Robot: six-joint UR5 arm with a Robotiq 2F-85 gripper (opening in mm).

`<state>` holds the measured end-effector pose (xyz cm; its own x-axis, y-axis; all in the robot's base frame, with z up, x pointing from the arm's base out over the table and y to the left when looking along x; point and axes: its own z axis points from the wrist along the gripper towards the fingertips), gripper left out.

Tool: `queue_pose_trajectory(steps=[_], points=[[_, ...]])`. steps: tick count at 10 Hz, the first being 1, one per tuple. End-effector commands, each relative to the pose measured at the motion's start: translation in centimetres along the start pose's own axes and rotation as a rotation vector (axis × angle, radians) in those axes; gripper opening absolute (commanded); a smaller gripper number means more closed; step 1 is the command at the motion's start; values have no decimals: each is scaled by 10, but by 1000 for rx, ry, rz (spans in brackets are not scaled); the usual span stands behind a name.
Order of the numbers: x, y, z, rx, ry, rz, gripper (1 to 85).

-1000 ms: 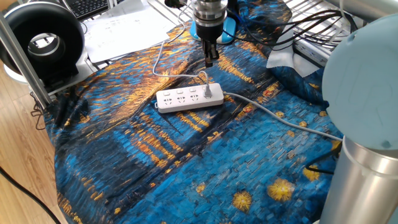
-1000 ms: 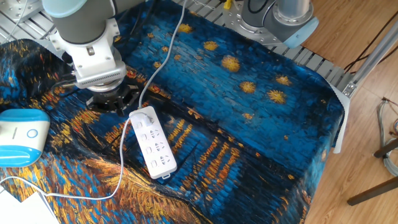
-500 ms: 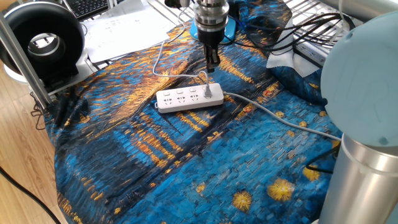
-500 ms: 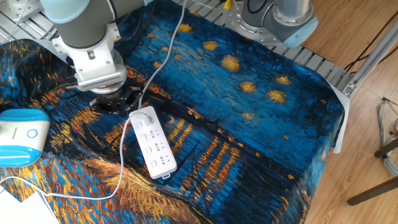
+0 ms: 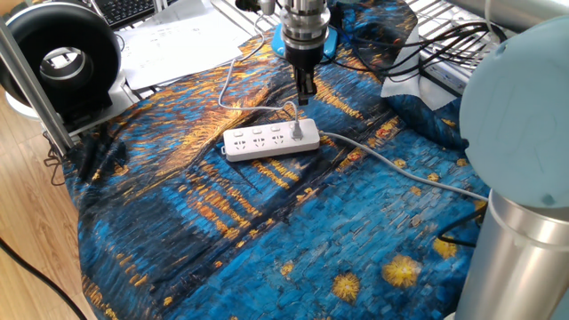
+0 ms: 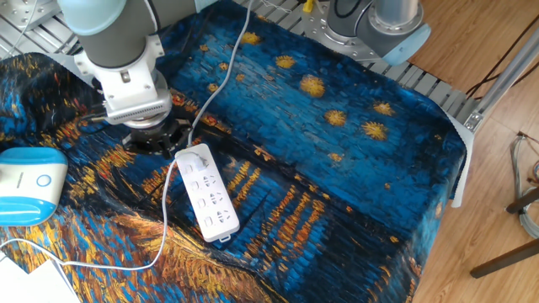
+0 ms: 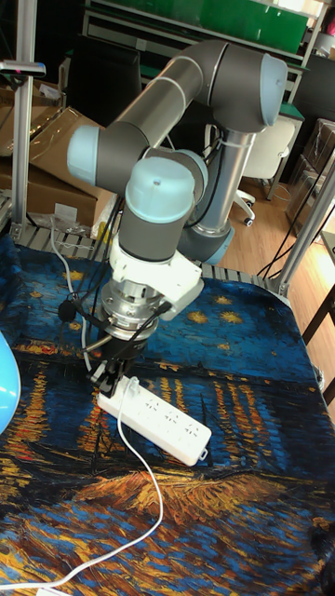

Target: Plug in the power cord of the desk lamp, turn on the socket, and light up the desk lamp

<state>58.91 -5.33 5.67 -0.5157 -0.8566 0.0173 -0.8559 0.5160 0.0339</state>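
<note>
Socket (image 5: 270, 140) on blue-and-gold painted cloth (image 5: 267, 222), wooden floor (image 6: 497, 194) around

A blue and gold painted-sky cloth (image 5: 267, 222) covers the table. Light wooden floor (image 6: 497, 202) lies at the right of the other fixed view, beside a silver metal frame post (image 6: 493, 93). In the tall view, brown cardboard boxes (image 7: 51, 163) sit far left and a white office chair (image 7: 265, 163) stands behind.
</note>
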Motion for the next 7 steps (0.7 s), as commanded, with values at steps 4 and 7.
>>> queue_pose_trajectory(steps=[4, 7], points=[[-23, 17, 14, -41, -30, 42, 37], [-16, 27, 15, -72, 7, 35, 13]])
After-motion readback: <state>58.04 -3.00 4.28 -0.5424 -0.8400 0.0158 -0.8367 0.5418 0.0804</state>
